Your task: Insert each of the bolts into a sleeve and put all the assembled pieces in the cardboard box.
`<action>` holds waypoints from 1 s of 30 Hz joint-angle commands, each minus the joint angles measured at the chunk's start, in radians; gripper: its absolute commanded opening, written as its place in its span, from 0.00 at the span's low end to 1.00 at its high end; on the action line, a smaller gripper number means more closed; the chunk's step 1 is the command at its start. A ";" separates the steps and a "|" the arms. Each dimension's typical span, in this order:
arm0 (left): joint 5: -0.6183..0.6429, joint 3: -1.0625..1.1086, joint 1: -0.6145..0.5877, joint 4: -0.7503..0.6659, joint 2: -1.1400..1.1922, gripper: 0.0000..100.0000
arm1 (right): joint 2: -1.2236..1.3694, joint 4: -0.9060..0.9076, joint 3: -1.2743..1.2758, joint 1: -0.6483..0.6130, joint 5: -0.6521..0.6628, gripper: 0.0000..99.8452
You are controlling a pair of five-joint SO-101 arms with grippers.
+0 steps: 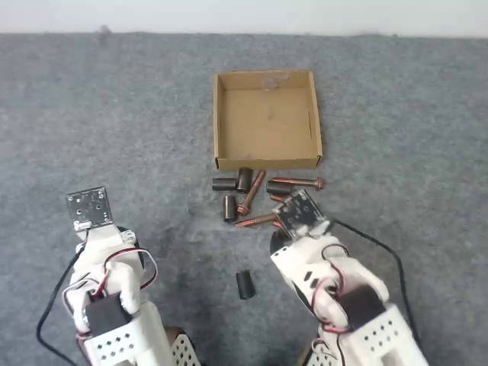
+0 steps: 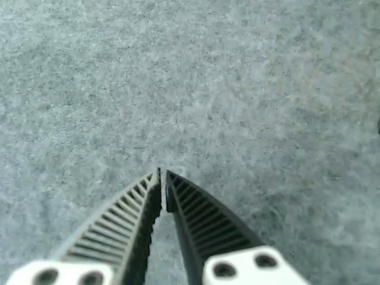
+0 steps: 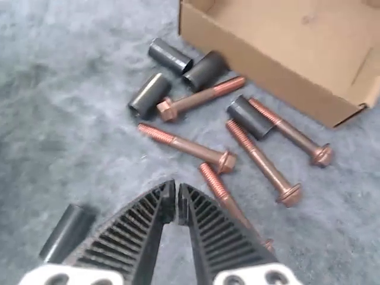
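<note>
Five copper-coloured bolts (image 3: 190, 145) with threaded shanks and flanged hex heads lie loose on the grey, fuzzy carpet (image 2: 249, 77). They are mixed with four dark, smooth, hollow sleeves (image 3: 148, 95), just in front of the near wall of the cardboard box (image 1: 267, 162). No bolt sits in a sleeve. The crosswise bolt (image 1: 297, 182) lies parallel to that wall with its head toward the right arm's side. The slanted bolt (image 1: 252, 192) points its threaded end at the box and its head away. The others fan out at differing angles, and one runs partly under a ribbed finger of the right gripper (image 3: 177, 193). That gripper hangs over the near edge of the scatter with its black, ridged fingers pinched nearly together and nothing between them. The lone sleeve (image 1: 244, 284) lies well apart from the pile, between the two arms, with its long axis running roughly toward the box. The box is shallow, square and plain brown, open at the top, and a faint mark on its floor is too small to read. The left gripper (image 2: 161, 178) is over bare carpet well to the left of the parts, its tips almost touching and holding nothing.
</note>
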 commanded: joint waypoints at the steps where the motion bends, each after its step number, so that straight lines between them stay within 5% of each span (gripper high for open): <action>1: -0.008 -0.005 -0.003 -0.026 -0.011 0.01 | 0.297 0.004 -0.184 -0.051 -0.015 0.01; 12: -0.008 0.010 -0.002 -0.058 -0.011 0.01 | 0.757 -0.143 -0.282 -0.269 -0.216 0.01; 16: -0.008 0.010 -0.002 -0.064 -0.011 0.01 | 0.851 -0.147 -0.285 -0.344 -0.267 0.12; 20: -0.008 0.010 0.000 -0.066 -0.011 0.01 | 0.891 -0.173 -0.288 -0.380 -0.351 0.23; 30: -0.008 0.027 0.049 -0.095 -0.011 0.01 | 0.785 -0.162 -0.302 -0.430 -0.351 0.21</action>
